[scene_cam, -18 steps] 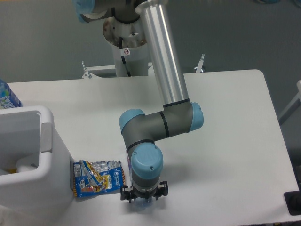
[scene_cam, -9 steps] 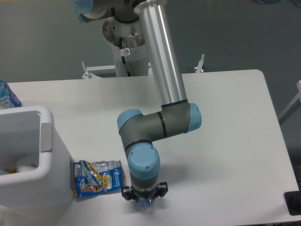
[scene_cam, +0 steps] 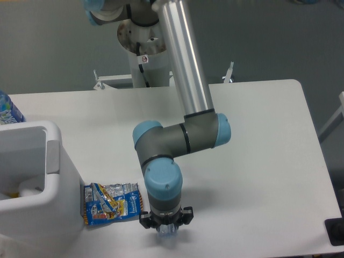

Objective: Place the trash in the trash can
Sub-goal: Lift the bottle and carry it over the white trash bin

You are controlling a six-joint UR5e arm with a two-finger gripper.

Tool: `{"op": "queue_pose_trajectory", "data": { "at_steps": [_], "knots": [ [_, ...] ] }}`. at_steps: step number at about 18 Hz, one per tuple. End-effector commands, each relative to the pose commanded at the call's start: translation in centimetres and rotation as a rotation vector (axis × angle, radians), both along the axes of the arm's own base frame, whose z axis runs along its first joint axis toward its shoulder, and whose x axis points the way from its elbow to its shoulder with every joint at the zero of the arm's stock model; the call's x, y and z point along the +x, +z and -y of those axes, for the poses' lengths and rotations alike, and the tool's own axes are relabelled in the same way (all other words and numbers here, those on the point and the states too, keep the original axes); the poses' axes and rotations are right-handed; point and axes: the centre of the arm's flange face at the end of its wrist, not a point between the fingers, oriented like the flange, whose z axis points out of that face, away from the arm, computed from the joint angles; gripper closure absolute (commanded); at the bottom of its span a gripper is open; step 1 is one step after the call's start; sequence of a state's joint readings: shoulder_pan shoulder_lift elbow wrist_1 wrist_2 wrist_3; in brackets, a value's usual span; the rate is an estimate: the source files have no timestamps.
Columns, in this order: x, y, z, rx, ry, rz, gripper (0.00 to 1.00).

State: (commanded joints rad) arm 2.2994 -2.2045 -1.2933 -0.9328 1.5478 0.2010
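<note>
One fixed camera, stood high off the table's (scene_cam: 258, 161) near edge, looked down and across it, moderately near, gripper (scene_cam: 166, 228) sat low in centre frame, arm base beyond it

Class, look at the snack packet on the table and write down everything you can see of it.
The snack packet is a flat, shiny foil wrapper, mostly blue with yellow and silvery printing, crinkled on its surface. It lies flat on the white table, near the front edge, its left end right against the wall of the white trash can. The gripper is just to its right, apart from it. Nothing lies on it.
</note>
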Motion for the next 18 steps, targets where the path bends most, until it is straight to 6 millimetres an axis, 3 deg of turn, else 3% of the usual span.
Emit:
{"op": "queue_pose_trajectory", "data": {
  "at_steps": [5,8,12,18],
  "knots": [
    [-2.8,9.4,0.3,0.284,0.126,-0.055,0.43],
    [-3.1,14.9,0.3,0.406,0.184,-0.115,0.43],
    [-0.7,20.2,1.1,0.477,0.194,-0.143,0.43],
    [4.3,25.8,1.1,0.554,0.137,-0.182,0.43]
  ]
}}
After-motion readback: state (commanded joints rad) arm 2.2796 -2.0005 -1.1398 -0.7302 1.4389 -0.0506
